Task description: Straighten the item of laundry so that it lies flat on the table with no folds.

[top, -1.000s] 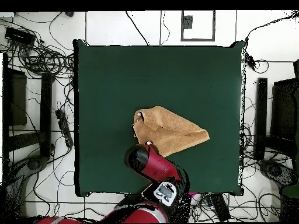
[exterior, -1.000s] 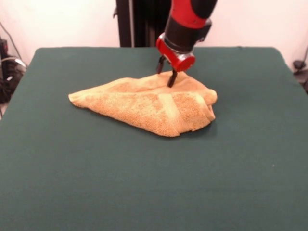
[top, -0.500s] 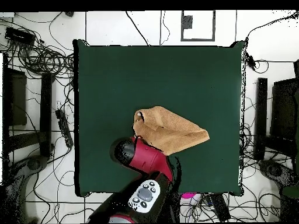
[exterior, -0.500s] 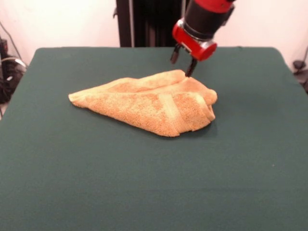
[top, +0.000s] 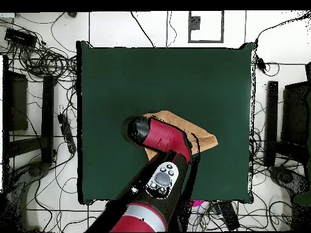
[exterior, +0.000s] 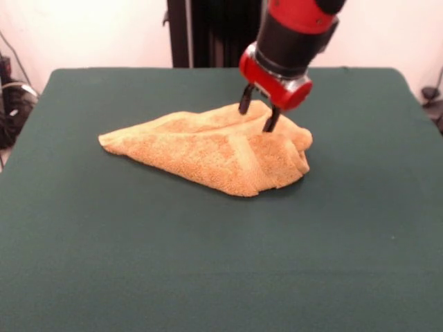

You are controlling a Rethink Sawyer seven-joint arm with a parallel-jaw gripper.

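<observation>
The orange-tan towel (exterior: 214,152) lies folded and bunched on the dark green table (exterior: 208,263), a little beyond its middle, with a woven band running across its front fold. My gripper (exterior: 256,117) hangs over the towel's far right part, its two dark fingers (exterior: 246,100) spread apart above the cloth. It holds nothing. In the overhead view the red arm (top: 161,136) covers most of the towel (top: 197,130); only the towel's right part shows, and the gripper is hidden under the arm. No white label shows.
The robot's black pedestal (exterior: 208,31) stands behind the table's far edge. Cables and black stands (top: 36,67) lie on the floor around the table (top: 164,73).
The gripper rose and swung right off the towel half a second ago, then came forward over the towel's far right part. The towel has kept its shape.
</observation>
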